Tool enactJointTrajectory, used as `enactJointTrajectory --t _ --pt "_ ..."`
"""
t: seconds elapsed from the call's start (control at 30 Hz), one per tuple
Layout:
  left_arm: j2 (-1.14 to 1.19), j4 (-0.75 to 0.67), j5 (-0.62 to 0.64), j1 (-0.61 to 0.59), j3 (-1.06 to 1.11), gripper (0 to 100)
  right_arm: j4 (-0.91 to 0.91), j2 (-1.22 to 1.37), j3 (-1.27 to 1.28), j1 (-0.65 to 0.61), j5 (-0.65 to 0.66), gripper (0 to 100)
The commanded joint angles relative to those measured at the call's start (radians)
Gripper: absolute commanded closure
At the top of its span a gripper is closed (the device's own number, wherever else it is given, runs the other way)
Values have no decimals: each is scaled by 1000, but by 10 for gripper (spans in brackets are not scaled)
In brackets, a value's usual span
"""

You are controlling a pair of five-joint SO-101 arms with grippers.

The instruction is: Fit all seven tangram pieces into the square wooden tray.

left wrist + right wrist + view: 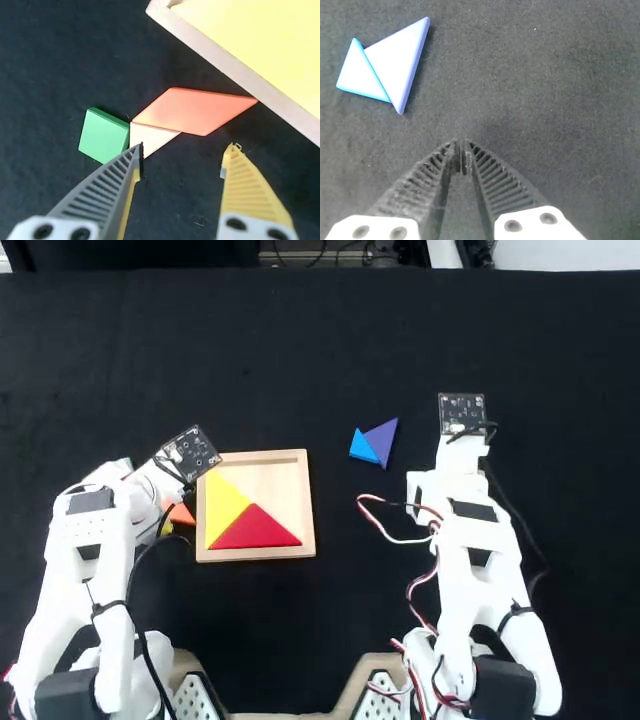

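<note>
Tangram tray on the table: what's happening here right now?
Two robot arms sit at a wooden tray that already holds a yellow triangle and a red triangle. The left end effector, open, hovers by an orange parallelogram, a green square and a pale triangle just outside the tray. The right end effector is shut above the black cloth, near a blue triangle and a purple triangle lying together.

Left tool agape, right tool closed
</note>
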Motion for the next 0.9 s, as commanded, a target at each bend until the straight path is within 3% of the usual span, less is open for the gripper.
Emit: enactJointTrajectory --t 0.0,0.2,0.53,0.87 --pt "2 -20 8 54 1 739 -14 -28 -19 -14 11 967" --pt "3 -44 -28 94 31 671 -14 -28 -19 -14 11 967" --pt "43 -29 -129 68 -74 664 -14 -28 -19 -14 11 967" --pt "479 236 -64 50 -495 669 -14 -28 -19 -14 11 967"
